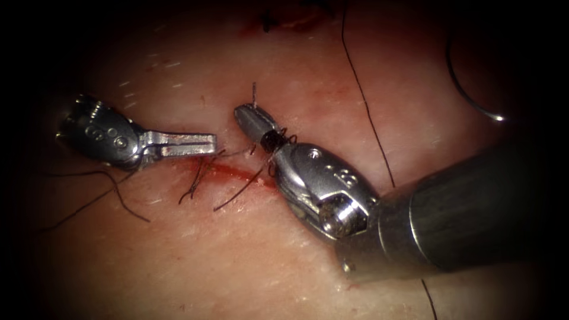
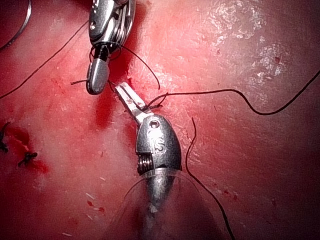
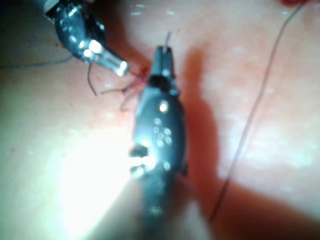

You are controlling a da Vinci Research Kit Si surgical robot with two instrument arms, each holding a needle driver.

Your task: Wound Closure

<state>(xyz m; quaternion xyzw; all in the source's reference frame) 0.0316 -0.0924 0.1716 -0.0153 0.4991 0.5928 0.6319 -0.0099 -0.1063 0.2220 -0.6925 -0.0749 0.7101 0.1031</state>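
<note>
The cut (image 1: 232,173) is a short red line in the tissue (image 1: 249,261). My left tool (image 1: 211,142) reaches in from the left, its jaws open near the thread (image 2: 151,102) beside the cut. My right tool (image 1: 242,111) comes from the lower right with loops of thread (image 1: 274,140) wound round its jaws. Those jaws are shut on a short thread end (image 1: 255,90) that sticks out past the tip. The curved needle (image 1: 471,101) lies free on the tissue far right of the cut, held by neither tool. In the left wrist view both tools, left (image 2: 122,91) and right (image 2: 95,90), nearly touch.
A long strand of thread (image 1: 367,112) runs from the top down past the right tool's shaft. Loose thread tails (image 1: 195,181) lie across the cut, and more strands (image 1: 95,198) trail left under the left tool. An earlier stitch (image 1: 267,24) sits at the top, with red fluid along the cut.
</note>
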